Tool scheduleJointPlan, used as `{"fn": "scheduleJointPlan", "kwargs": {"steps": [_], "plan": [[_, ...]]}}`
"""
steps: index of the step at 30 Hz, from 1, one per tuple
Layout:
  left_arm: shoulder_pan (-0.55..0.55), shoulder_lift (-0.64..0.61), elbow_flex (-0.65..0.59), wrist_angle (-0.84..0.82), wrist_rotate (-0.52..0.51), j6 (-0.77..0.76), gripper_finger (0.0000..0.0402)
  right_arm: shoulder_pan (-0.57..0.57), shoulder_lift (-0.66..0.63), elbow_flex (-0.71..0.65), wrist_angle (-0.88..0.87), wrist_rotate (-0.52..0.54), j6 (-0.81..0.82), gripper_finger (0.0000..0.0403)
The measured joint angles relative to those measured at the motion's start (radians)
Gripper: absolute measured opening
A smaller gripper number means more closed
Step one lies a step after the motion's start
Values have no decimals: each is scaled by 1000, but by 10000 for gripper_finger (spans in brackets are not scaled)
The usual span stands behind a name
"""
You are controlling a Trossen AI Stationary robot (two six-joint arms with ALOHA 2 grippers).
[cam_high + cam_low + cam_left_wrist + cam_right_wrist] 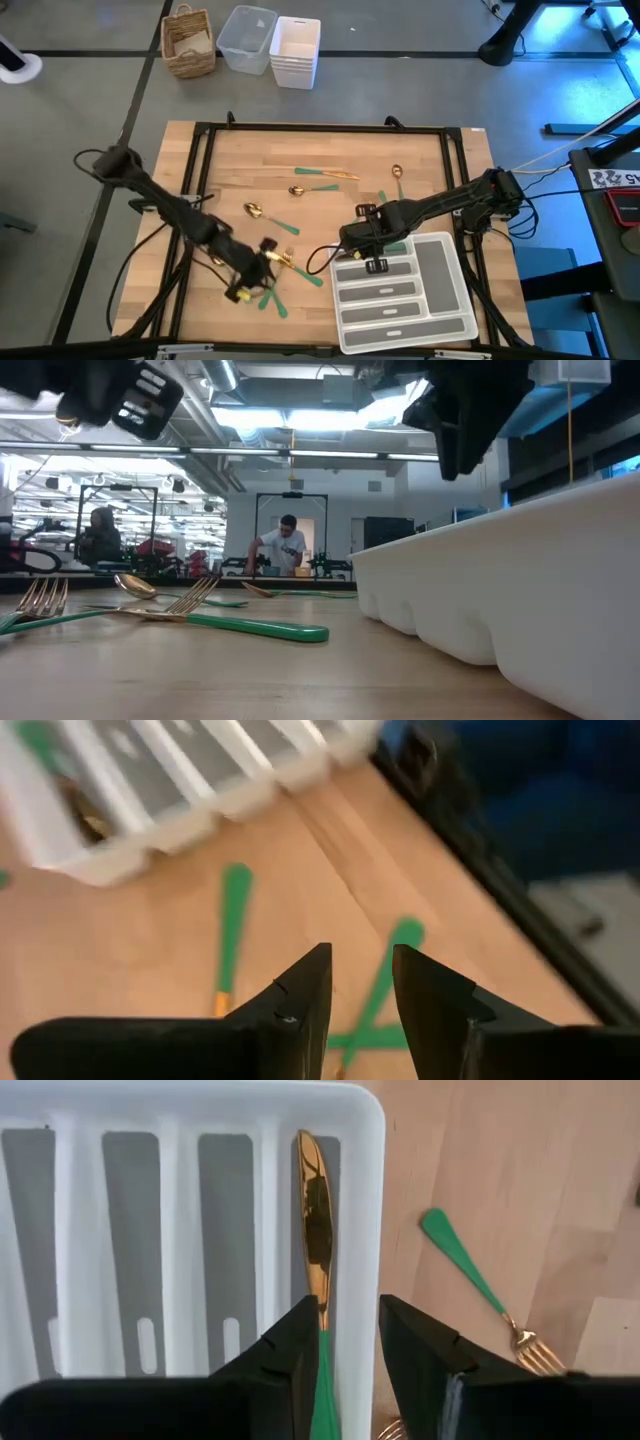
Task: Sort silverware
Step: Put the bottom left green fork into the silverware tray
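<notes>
A gold-bladed knife [316,1200] with a green handle lies in the outermost slot of the white tray [368,1200], its handle end partly hidden beneath the fingers of the right gripper [345,1370]; those fingers stand a narrow gap apart well above it, and do not grip it. Just outside the tray wall a fork [480,1295] lies on the wooden table [330,150]. More silverware is scattered over the table: a spoon [255,211] and others mid-table, and a cluster of forks [275,290] partly covered by the left gripper [360,1010], whose fingers are slightly parted above green handles [233,925], holding nothing visible. Behind the table a person [285,545] stands, small and indistinct.
</notes>
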Motion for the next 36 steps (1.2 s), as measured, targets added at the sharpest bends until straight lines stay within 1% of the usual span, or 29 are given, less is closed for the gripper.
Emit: {"fn": "scheduleJointPlan", "kwargs": {"steps": [3, 7, 10, 15, 19, 23, 28, 36], "plan": [[-20, 99, 70, -92, 0, 9, 101, 1, 0, 27, -53, -1, 6, 111], [-35, 182, 128, -177, -1, 5, 101, 1, -1, 83, -155, 15, 45, 111], [-36, 228, 135, -183, -1, 5, 101, 1, -21, 115, -187, 34, 55, 111], [-27, 289, 135, -203, -3, 24, 101, 1, -73, 137, -212, 35, 55, 111], [-16, 305, 135, -247, -3, 29, 101, 1, -138, 137, -213, 43, 57, 111], [3, 305, 135, -283, -4, 37, 101, 1, -207, 137, -204, 95, 58, 111], [28, 305, 135, -280, -4, 44, 101, 1, -271, 137, -203, 147, 58, 111], [26, 305, 134, -281, 19, 45, 101, 1, -354, 137, -214, 150, 55, 111]]}}
